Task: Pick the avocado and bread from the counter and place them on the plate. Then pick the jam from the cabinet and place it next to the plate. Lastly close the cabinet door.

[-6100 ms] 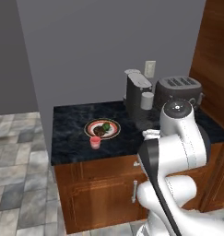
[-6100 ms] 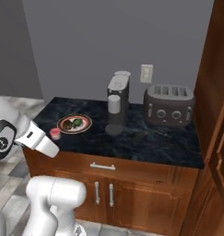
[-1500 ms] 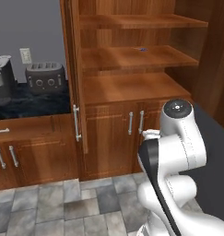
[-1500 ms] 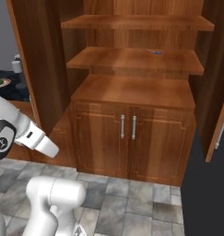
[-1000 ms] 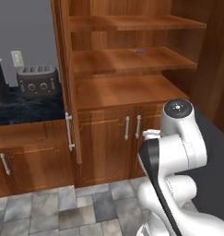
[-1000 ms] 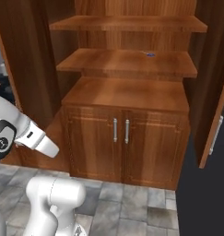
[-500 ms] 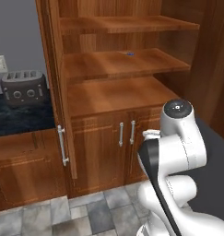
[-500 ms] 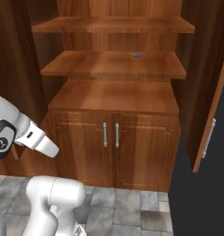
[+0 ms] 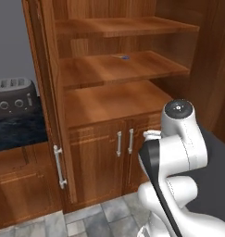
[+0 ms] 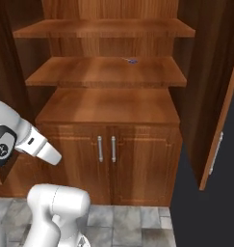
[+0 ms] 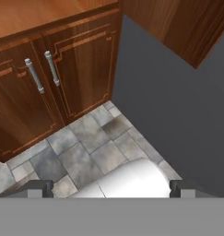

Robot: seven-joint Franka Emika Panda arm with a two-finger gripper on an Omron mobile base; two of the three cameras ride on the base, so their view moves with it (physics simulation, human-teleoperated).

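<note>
The tall cabinet (image 10: 109, 72) stands open before the robot, its plain wooden shelves above two small lower doors (image 10: 106, 159) with metal bar handles, and a small bluish thing (image 10: 131, 61), too small to identify, lies on the middle shelf; no writing or label can be read anywhere. The cabinet door (image 10: 218, 140) hangs swung out at the right edge of the right base view, and the black counter (image 9: 14, 129) with a grey toaster (image 9: 12, 94) shows left of the cabinet. The gripper (image 11: 111, 186) points down at the grey tiled floor (image 11: 85, 147) in front of the lower doors, its fingertips (image 11: 37, 186) spread wide apart and holding nothing.
</note>
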